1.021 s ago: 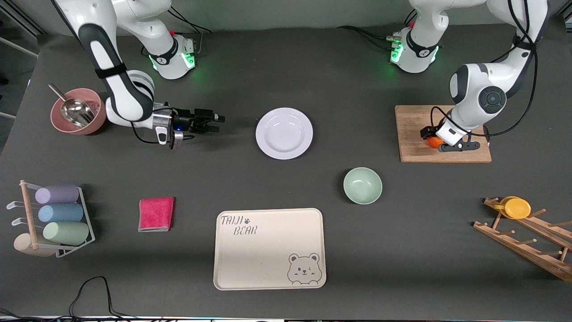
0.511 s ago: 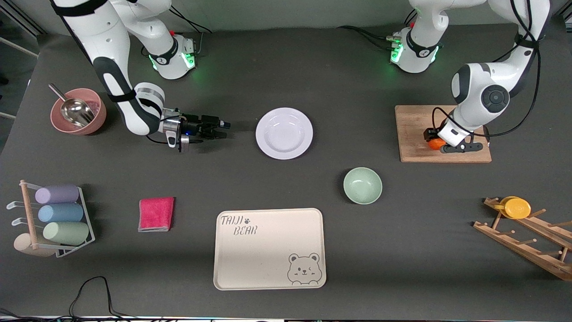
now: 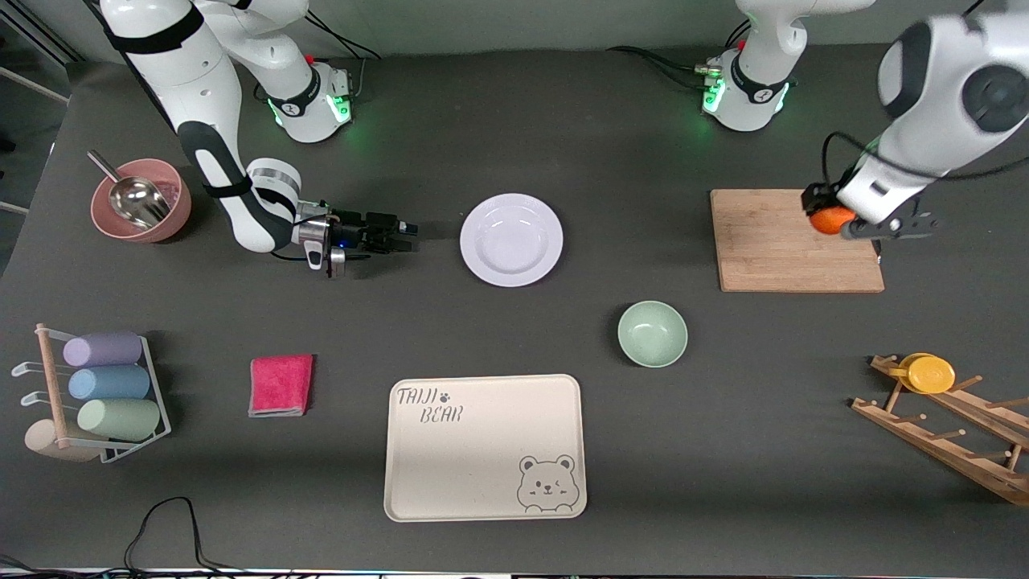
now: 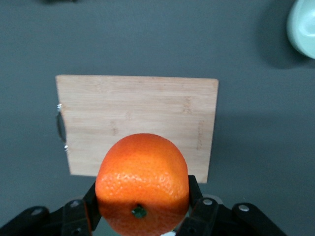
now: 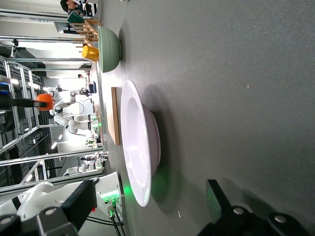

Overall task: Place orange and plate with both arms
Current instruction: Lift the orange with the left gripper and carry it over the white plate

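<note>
- The left arm [image 3: 940,96] changed the most: a second ago its gripper was low on the board [image 3: 796,241] with the orange, and now I see it lifted, over the board edge at the left arm's end. I judge the pick is done and the carry can begin.
- The right arm [image 3: 217,137] moved less. It has come down low over the table beside the plate [image 3: 511,240], so I think the plate grasp is the next step for it.
- The plate lies flat on the table, near the right gripper [image 3: 394,232] but not touching. In the right wrist view the plate [image 5: 140,162] rim faces the fingers directly, a short way ahead of them.
- The right gripper is spread, with one finger [image 5: 81,199] on each side of the view, and it holds nothing.
- The left gripper [image 4: 142,206] is closed on the orange [image 3: 830,219]. In the left wrist view the orange [image 4: 141,183] sits between the two fingers, pressed from both sides, with the board [image 4: 133,118] well below it.
- The orange is in the air, well apart from the plate, which lies toward the right arm's end from it.
</note>
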Tool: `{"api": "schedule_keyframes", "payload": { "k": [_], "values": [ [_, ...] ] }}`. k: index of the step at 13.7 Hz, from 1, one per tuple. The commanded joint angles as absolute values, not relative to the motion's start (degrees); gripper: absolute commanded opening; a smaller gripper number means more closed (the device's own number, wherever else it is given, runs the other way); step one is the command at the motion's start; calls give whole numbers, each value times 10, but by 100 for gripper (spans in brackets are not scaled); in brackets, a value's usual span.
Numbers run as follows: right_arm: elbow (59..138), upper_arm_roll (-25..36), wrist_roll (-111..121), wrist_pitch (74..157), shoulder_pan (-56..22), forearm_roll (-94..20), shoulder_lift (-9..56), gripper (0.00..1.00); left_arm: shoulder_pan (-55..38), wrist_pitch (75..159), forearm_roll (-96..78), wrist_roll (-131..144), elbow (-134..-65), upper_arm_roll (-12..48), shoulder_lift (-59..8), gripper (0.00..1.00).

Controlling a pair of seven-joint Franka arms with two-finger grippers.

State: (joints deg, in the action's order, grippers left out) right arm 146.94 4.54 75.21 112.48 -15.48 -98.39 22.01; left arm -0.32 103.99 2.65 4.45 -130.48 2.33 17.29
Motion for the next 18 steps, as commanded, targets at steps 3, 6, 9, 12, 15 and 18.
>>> {"api": "schedule_keyframes", "payload": {
  "k": [3,6,9,12,15,18],
  "values": [
    [1463,53,763,1120,-163,-999,236,74,-32,877,-39,71,-1115,39,146,0],
    [1460,53,767,1120,-163,-999,243,53,-38,892,-69,219,-1067,139,100,0],
    [1459,54,768,1120,-163,-999,243,43,-46,937,-68,433,-981,269,-20,0],
    [1458,54,769,1120,-163,-997,243,35,-117,1031,-7,613,-927,327,-160,0],
    [1455,57,770,1120,-163,-993,250,35,-212,1062,72,726,-872,325,-274,0],
    [1454,57,771,1120,-163,-993,254,35,-259,1123,107,784,-866,324,-330,0]
  ]
}}
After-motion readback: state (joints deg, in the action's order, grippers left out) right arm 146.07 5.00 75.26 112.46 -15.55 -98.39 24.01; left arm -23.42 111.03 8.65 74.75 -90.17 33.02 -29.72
